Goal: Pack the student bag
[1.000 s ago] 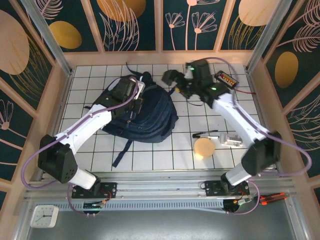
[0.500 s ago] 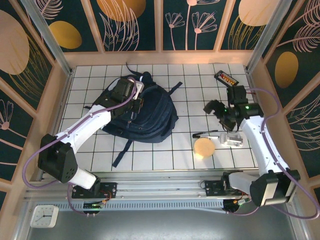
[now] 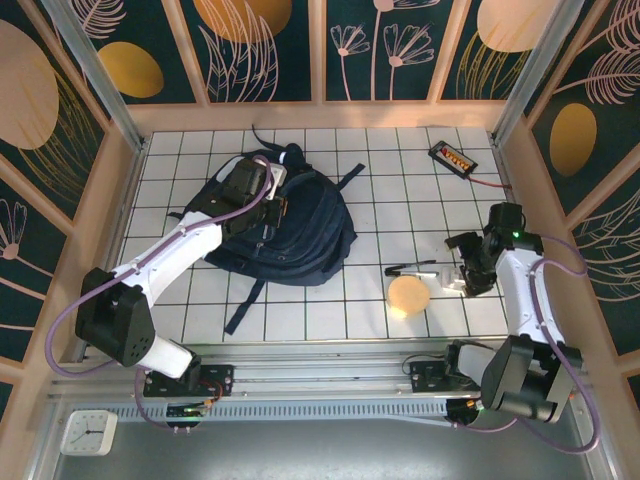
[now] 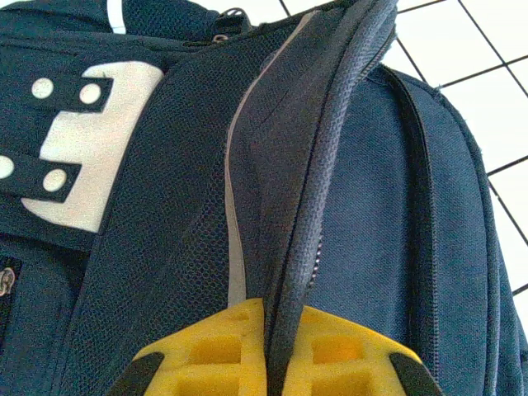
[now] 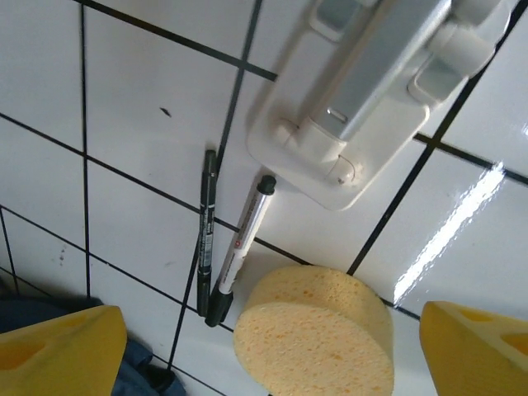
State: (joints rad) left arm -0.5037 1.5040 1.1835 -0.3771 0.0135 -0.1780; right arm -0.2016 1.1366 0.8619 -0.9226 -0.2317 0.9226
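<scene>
The student bag (image 3: 300,230), a big navy backpack, lies at the table's left centre. Its white patch (image 4: 91,140) shows in the left wrist view. My left gripper (image 3: 262,192) rests on the bag's upper part, and its yellow jaws (image 4: 276,355) are shut on the raised zipper edge of the bag (image 4: 330,148). My right gripper (image 3: 470,265) hangs open at the right, over a white and grey plastic device (image 3: 462,281). In the right wrist view a round yellow sponge (image 5: 318,334) lies on the tiles between its wide-apart fingers (image 5: 58,351), with nothing held.
Left of the device lie a white marker (image 5: 239,247) and a black pen (image 5: 203,231), also seen from above as pens (image 3: 410,268). The sponge (image 3: 408,295) sits just below them. A small black device with a red cable (image 3: 452,157) is at the back right. Wooden walls ring the tiled table.
My right arm has swung from beside the bag's top to the right and toward the near side, ending over the white device. Left gripper keeps its hold on the bag's edge.
</scene>
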